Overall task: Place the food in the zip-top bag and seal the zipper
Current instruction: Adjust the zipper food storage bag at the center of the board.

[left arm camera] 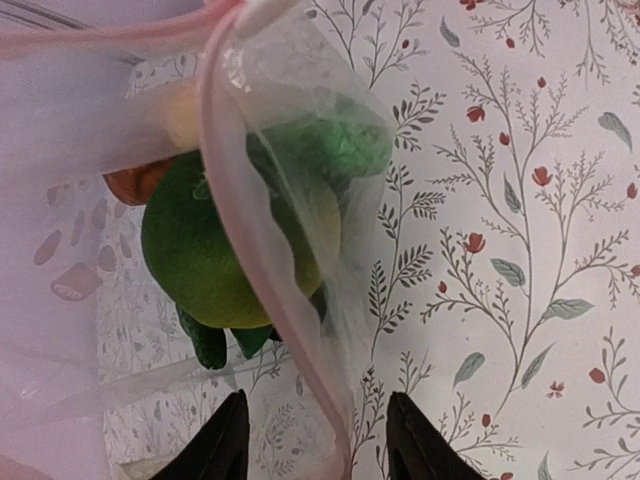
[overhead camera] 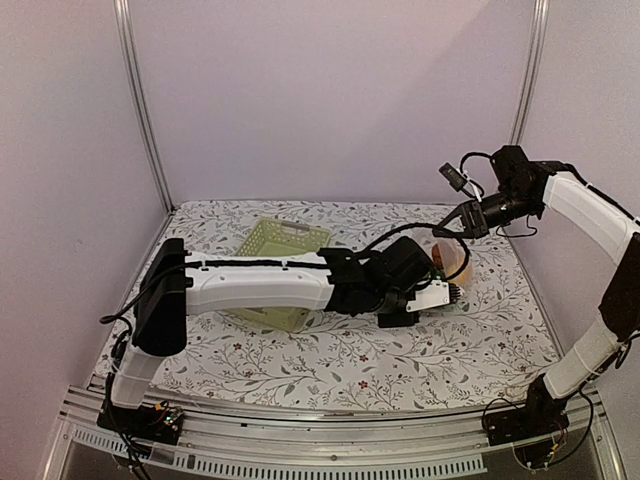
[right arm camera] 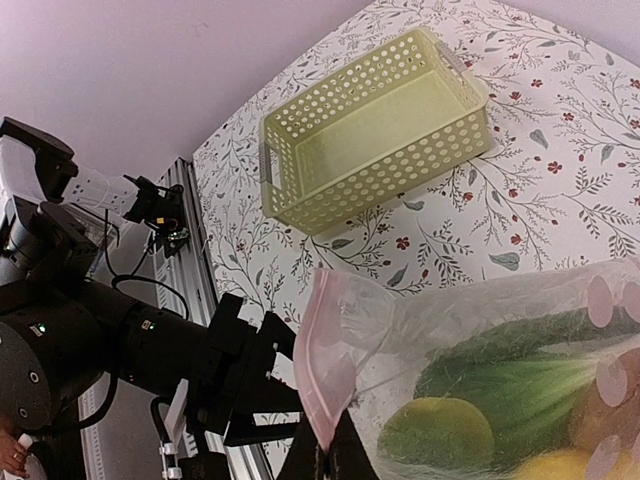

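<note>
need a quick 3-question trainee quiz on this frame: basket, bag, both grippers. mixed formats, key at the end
1. True or false: the basket holds food.
2. What passes between the left gripper's open jaws? A) zipper B) basket rim C) cable
3. Fill in: the right gripper is shut on the mouth edge of the ___.
Key: 1 false; 2 A; 3 zip-top bag.
</note>
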### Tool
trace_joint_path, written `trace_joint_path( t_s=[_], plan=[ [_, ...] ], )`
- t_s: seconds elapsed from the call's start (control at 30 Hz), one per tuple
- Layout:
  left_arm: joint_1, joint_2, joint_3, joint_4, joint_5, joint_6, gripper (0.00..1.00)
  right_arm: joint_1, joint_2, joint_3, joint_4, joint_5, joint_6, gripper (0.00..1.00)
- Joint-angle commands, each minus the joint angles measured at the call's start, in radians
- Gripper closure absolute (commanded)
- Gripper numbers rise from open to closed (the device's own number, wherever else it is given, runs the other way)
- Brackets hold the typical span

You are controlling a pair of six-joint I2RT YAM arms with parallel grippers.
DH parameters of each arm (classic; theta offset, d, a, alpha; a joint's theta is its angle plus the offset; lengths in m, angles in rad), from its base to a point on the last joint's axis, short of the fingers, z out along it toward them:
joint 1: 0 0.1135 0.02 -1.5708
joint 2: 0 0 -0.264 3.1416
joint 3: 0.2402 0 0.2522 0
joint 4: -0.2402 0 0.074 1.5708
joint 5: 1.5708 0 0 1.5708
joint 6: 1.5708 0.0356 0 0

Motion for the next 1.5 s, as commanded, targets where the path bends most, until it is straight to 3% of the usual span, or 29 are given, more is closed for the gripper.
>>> trace_joint_path(
  t_s=[0.0,0.4,0.73,0.9,1.27,1.47],
  plan=[
    [0.002,0.021,0.014,-0.024,-0.028,0.023,0.56,0.013,-0.032,-0.007,-0.014,-0.015,-0.011,1.0],
    [0.018,-0.02,0.009,0.011,-0.026,-0.002,0.99,0.019,-0.017,0.037,-0.046,-0.002,-0.018,1.0],
    [-0.001,-0.152,0.082,-0.006,-0.049,-0.056,1.0,0.018,0.056,0.322,-0.137,0.033,-0.003,1.0],
    [0.0,-0.197,0.052,0.027,-0.031,-0.095,1.0,0.02,0.091,0.362,-0.147,0.009,0.009,0.98],
    [0.031,-0.168,-0.036,0.051,-0.029,-0.161,1.0,0.018,0.126,0.306,-0.167,-0.039,-0.031,0.61],
    [0.031,-0.2,-0.056,0.063,-0.04,-0.18,1.0,-0.004,0.08,0.261,-0.143,-0.019,-0.031,0.53]
  ],
)
